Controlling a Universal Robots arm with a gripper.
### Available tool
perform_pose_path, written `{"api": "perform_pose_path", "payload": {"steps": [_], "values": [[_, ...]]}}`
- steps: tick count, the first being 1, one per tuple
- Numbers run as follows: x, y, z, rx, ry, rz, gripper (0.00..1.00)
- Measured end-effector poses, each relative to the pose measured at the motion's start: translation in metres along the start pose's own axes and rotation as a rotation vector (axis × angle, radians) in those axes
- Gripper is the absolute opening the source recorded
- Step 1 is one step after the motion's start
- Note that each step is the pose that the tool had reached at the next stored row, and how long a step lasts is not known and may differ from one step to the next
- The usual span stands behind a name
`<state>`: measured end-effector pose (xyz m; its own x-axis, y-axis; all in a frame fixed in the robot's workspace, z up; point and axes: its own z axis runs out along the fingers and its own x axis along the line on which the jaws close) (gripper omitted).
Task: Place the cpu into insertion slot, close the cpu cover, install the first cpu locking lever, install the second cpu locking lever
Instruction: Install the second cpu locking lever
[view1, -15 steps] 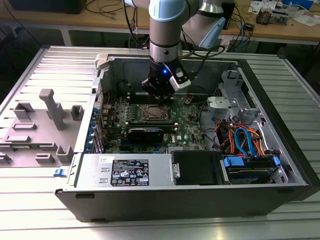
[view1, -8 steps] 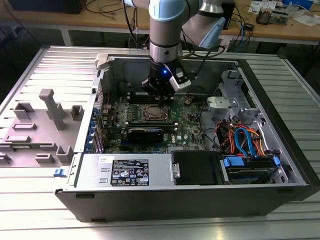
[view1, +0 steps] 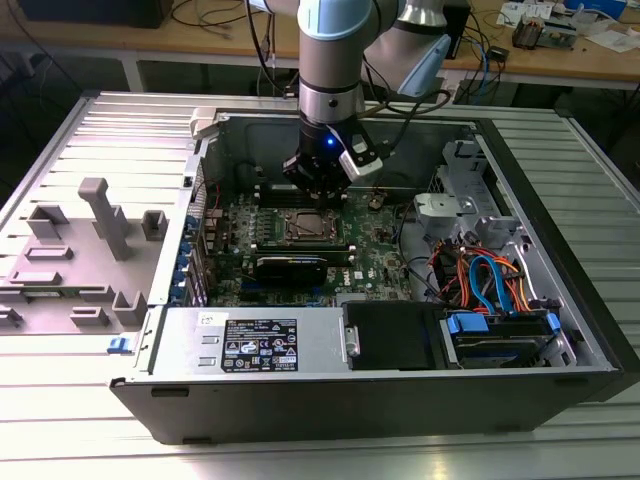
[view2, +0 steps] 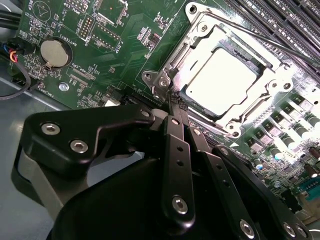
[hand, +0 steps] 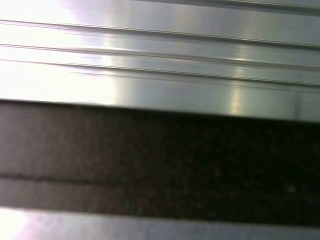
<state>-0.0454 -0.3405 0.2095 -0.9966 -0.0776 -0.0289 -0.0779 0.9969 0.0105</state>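
Note:
The cpu (view2: 225, 80) lies flat in the insertion slot (view2: 231, 128), its grey top glaring bright. The silvery cpu cover (view2: 277, 85) is down around it, framing the chip in its window. A thin lever rod (view2: 260, 32) runs along the far side of the socket. My gripper (view2: 176, 105) has its black fingers pressed together with nothing between them, tips at the socket's near corner. In the exterior view the gripper (view1: 318, 195) hangs inside the open computer case, just above the socket (view1: 303, 228).
A black graphics card (view1: 290, 268) lies near the socket, with long memory slots (view2: 280, 15) beside it. A coin battery (view2: 53, 52) sits on the green board. Coloured cables (view1: 490, 280) and drive bays are on the exterior view's right, a grey fixture (view1: 100, 215) on its left.

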Motion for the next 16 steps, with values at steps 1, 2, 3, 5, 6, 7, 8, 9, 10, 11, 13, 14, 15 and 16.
{"api": "perform_pose_path", "payload": {"steps": [1, 2, 3, 5, 6, 7, 8, 9, 10, 11, 13, 14, 15, 16], "values": [[0.0000, 0.0000, 0.0000, 0.0001, 0.0000, 0.000, 0.11], [0.0000, 0.0000, 0.0000, 0.0001, 0.0000, 0.000, 0.11], [0.0000, 0.0000, 0.0000, 0.0002, 0.0000, 0.000, 0.11], [0.0000, 0.0000, 0.0000, 0.0001, 0.0000, 0.000, 0.11], [0.0001, -0.0002, 0.0001, 0.0001, -0.0001, 0.000, 0.11], [0.0001, -0.0005, 0.0000, 0.0002, 0.0001, 0.000, 0.11], [0.0001, -0.0010, 0.0000, 0.0002, 0.0000, 0.000, 0.11], [0.0001, -0.0015, 0.0000, 0.0002, 0.0000, 0.000, 0.11], [0.0002, -0.0024, 0.0000, 0.0002, 0.0000, 0.000, 0.11], [0.0003, -0.0033, 0.0000, 0.0002, 0.0000, 0.000, 0.11], [0.0005, -0.0060, 0.0000, 0.0001, 0.0000, 0.000, 0.11], [0.0006, -0.0072, -0.0001, 0.0002, 0.0000, 0.000, 0.11], [0.0006, -0.0083, -0.0001, 0.0001, 0.0000, 0.000, 0.11], [0.0007, -0.0093, -0.0001, 0.0001, 0.0000, 0.000, 0.11]]}}
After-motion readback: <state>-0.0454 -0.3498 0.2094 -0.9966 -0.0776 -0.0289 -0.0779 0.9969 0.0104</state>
